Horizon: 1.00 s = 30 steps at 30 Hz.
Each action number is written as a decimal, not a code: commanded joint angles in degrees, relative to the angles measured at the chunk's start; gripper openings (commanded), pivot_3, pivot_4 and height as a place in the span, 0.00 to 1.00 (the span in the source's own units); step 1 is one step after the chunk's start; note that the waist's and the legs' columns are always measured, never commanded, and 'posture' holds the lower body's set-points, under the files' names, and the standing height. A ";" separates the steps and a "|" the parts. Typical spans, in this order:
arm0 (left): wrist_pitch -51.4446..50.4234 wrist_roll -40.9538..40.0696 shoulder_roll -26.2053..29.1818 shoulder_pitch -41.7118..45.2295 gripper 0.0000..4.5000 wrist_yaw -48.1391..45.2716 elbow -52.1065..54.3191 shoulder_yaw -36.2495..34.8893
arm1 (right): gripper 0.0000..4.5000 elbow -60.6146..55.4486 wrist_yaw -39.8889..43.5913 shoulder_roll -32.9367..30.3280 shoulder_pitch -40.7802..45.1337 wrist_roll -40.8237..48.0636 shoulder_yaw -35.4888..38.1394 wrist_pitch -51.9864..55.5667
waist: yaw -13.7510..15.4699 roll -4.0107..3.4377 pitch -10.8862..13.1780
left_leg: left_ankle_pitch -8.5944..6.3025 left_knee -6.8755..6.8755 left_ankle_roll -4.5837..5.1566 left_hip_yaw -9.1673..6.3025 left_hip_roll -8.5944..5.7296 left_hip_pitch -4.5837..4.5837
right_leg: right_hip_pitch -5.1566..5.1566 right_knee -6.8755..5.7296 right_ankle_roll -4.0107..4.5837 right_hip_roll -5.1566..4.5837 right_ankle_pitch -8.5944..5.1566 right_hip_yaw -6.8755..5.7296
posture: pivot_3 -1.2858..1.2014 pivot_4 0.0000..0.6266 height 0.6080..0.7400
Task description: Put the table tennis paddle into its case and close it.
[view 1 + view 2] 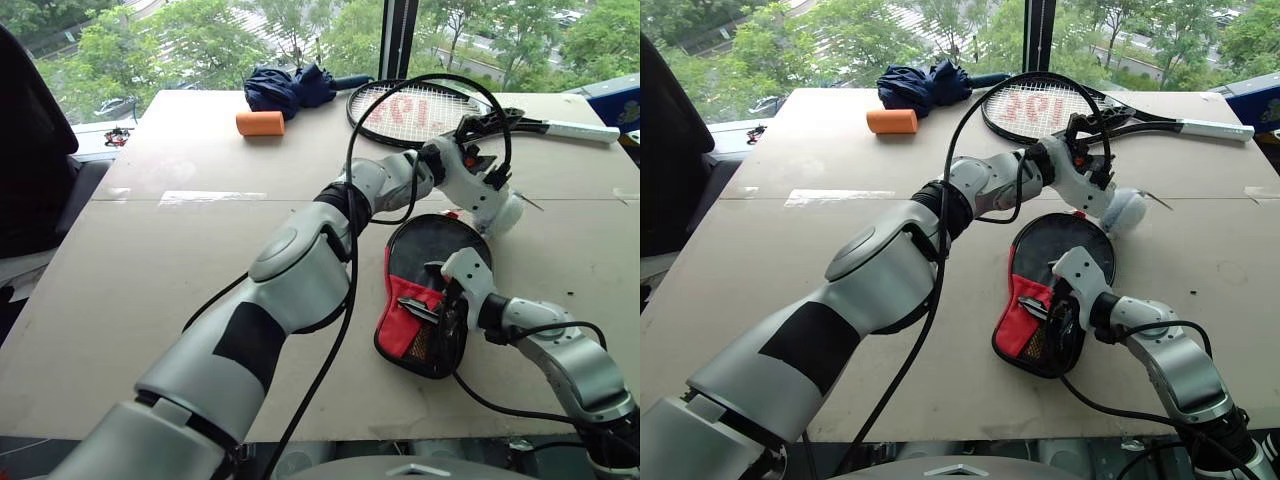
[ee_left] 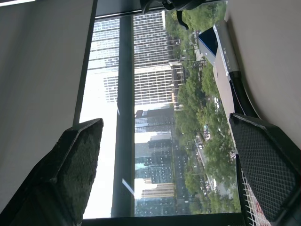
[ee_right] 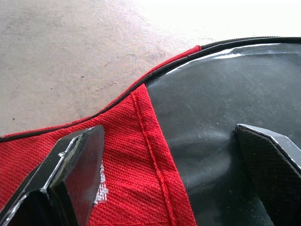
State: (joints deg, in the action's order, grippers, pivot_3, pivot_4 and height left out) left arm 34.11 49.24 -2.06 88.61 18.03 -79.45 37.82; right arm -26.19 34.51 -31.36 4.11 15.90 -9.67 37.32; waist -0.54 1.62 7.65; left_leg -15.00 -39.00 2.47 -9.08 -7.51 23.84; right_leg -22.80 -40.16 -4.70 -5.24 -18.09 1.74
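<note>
The case [image 1: 400, 300] lies flat on the table, right of centre, with its red pocket panel towards me. The table tennis paddle [image 1: 440, 245] is inside it: the round black face shows under the clear plastic and a brown handle through the mesh. My right gripper [image 1: 445, 315] is open, just over the case, its fingers straddling the red panel's seam and the clear side [image 3: 225, 94]. My left gripper [image 1: 482, 150] hangs open and empty above the case's far end, pointing at the window. The grey-blue fuzzy ball [image 1: 507, 214] sits just under that hand, by the case's far rim.
A large strung tennis racket [image 1: 420, 110] lies at the back of the table behind my left hand. A folded dark blue umbrella [image 1: 290, 88] and an orange cylinder [image 1: 260, 123] are at the back left. A black chair [image 1: 30, 150] stands off the table's left side.
</note>
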 commanded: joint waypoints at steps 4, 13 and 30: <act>-5.02 -25.69 -0.09 -1.95 0.99 -25.44 1.13 -23.88 | 1.00 2.57 1.38 -0.61 -1.97 0.68 -0.69 2.08 | -0.10 -0.04 -0.03 | 0.00 -0.01 0.00 0.01 0.00 -0.02 | -0.01 -0.01 0.00 0.00 0.00 -0.17 | 0.52 0.24 0.89; -12.13 -44.96 1.34 -12.91 0.99 -67.06 5.78 -38.26 | 1.00 -1.48 4.49 -1.67 -2.45 8.97 9.02 2.65 | -0.13 -0.09 -0.05 | 0.00 -0.13 0.00 -0.07 -0.03 0.03 | 0.01 -0.06 0.01 -0.03 0.00 -0.28 | 0.52 0.24 0.89; -7.47 -34.72 0.26 -26.17 0.99 -75.77 11.55 -22.10 | 1.00 16.58 5.20 -13.97 14.90 9.94 23.25 -0.56 | -0.21 -0.11 -0.03 | 0.00 -0.15 0.00 -0.04 -0.02 0.04 | 0.01 -0.14 0.01 -0.06 0.00 0.00 | 0.52 0.24 0.89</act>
State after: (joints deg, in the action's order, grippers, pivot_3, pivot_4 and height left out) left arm 24.89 12.86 -1.13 62.68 -58.33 -69.54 13.72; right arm -12.04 41.46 -44.96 16.90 28.75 14.83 38.85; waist -0.75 1.50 7.61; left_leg -15.00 -39.16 2.48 -9.10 -7.53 23.88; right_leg -22.79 -40.30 -4.69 -5.31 -18.08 1.77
